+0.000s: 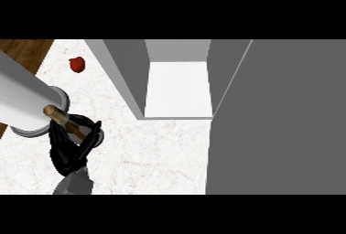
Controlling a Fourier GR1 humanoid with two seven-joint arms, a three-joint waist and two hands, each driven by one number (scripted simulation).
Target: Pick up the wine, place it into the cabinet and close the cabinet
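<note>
The wine bottle (59, 116) shows its golden-brown neck at the left, tilted toward the upper left, with its dark body mostly hidden. My left hand (70, 154) is shut round it, black fingers curled over the bottle above the white marble counter (148, 155). My left forearm (24, 96) looks grey, coming in from the bottom edge. The cabinet (179, 87) stands open at the top centre, with a white inner floor. It lies to the upper right of the bottle and apart from it. Its grey door (277, 114) is swung open and fills the right side. My right hand is not visible.
A small red fruit (78, 64) lies on the counter at the upper left, near a strip of brown wood (24, 50). The cabinet's grey left wall (125, 77) stands between the bottle and the opening.
</note>
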